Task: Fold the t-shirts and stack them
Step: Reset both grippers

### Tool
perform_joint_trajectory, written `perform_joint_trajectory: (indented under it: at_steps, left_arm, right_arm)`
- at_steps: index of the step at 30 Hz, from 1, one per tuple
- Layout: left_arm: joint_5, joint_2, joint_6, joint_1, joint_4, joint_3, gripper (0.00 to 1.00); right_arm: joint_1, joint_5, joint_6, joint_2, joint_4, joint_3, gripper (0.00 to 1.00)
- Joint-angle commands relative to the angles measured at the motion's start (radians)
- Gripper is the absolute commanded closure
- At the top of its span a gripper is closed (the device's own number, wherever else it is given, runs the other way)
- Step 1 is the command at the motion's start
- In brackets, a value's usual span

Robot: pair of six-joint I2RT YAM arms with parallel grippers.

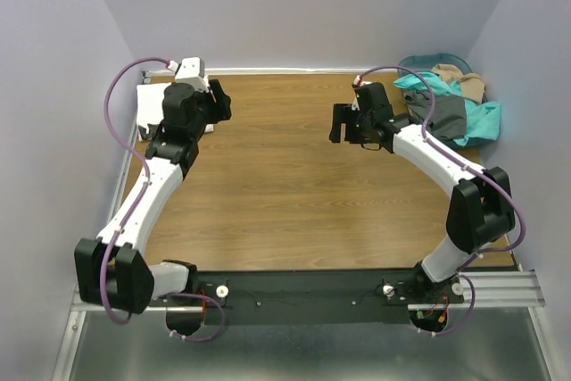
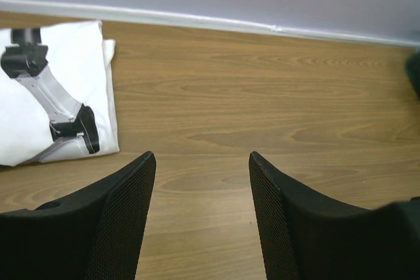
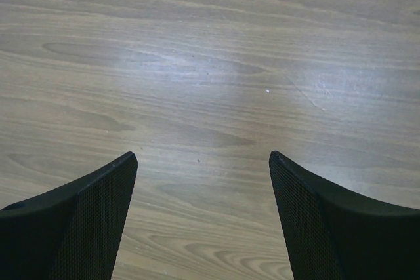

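The left hand hangs spread above the desk, beside the folded white t-shirt. The right hand, also spread, hovers near heaped teal, grey and tan t-shirts.

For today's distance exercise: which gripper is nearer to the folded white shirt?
Left. The left gripper hangs just beside the white shirt. The right gripper is far across the table, closer to the heaped shirts.
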Motion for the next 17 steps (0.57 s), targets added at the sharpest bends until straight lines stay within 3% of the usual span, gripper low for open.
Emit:
perform_joint_trajectory:
  at_steps: [1,6,17]
  left_arm:
    - [0.024,-0.109,0.069,-0.006,0.12,-0.076,0.33]
    - [0.024,-0.186,0.109,-0.006,0.144,-0.107,0.33]
    - [0.093,-0.156,0.164,-0.006,0.12,-0.07,0.33]
  right_arm:
    - [-0.004,0.056,0.047,-0.059,0.106,-0.071,0.12]
    - [-0.004,0.093,0.052,-0.11,0.129,-0.091,0.12]
    - [-0.004,0.189,0.086,-0.226,0.129,-0.126,0.12]
